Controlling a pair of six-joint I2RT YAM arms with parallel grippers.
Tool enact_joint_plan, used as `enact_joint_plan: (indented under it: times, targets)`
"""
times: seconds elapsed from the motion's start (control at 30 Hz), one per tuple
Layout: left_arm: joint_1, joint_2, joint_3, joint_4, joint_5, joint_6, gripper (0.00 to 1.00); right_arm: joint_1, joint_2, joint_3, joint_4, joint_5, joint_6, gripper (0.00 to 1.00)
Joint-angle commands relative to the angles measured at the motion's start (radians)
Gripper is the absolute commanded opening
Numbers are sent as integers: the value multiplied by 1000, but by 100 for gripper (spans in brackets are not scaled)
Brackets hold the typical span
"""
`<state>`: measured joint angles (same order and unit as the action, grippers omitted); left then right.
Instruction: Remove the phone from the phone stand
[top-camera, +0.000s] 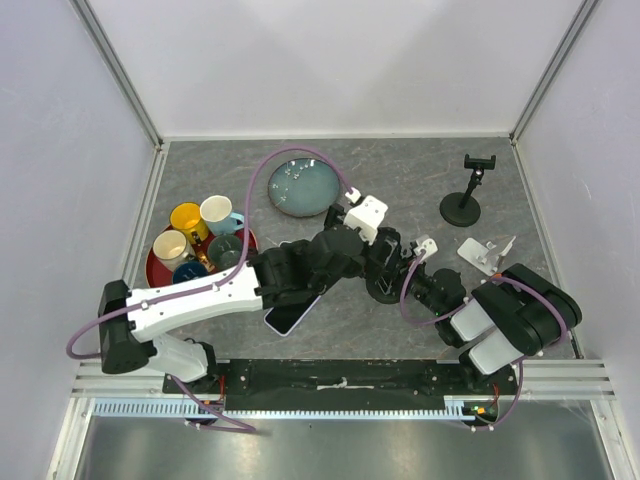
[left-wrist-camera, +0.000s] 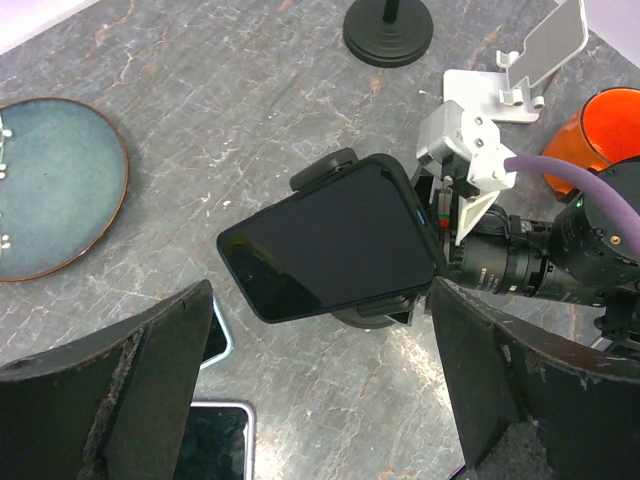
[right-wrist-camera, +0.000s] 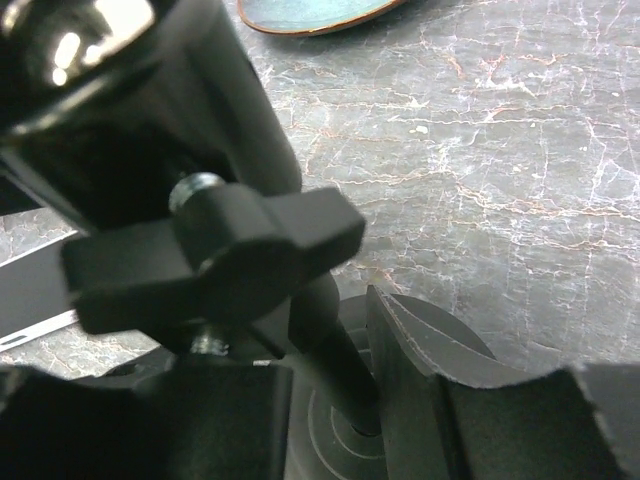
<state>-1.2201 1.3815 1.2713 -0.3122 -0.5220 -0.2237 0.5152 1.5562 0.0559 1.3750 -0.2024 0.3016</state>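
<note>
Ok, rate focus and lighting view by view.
Top external: soft, even light, everything sharp. Left wrist: glossy black phone is crisp, while the dark fingers nearest the lens go soft. Right wrist: black plastic stand knob sits too close and blurs; the marbled grey tabletop behind is sharp.

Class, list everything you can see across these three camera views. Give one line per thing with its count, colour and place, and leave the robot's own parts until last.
phone: one, black, clamped in a stand at mid-table
phone stand: one, black, under that phone
empty stand: one, black, far right
white stand: one, white, right side, empty
flat phone: at least one, pale-edged, on the table under the left arm
plate: one, blue-grey, far middle
cups: five, yellow, white, cream, green, blue, on the tray
tray: one, red, left side
orange container: one, orange, right of the phone, partly hidden
table: one, grey marbled
left hand: one, black, open, fingers either side of the phone
right hand: one, black, at the phone stand's stem, grip unclear
</note>
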Motion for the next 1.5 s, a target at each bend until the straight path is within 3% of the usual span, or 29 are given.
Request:
enact_joint_plan:
  times: [0.0, 0.13, 0.6, 1.1, 1.47]
  targets:
    - [-19, 45, 74, -5, -24, -49, 96, 5, 21, -71, 237, -26, 53, 22]
    - [-24, 89, 111, -36, -44, -68, 96, 14, 13, -68, 211, -25, 41, 0]
    - [-32, 281, 299, -221, -186, -129, 96, 140, -150, -31, -46, 147, -88, 0]
    - [-73, 338, 364, -410, -253, -206, 94, 204, -203, -50, -85, 382, -105, 0]
    - [-73, 297, 359, -560, -363, -241, 87, 204, -223, -80, -99, 477, -75, 0]
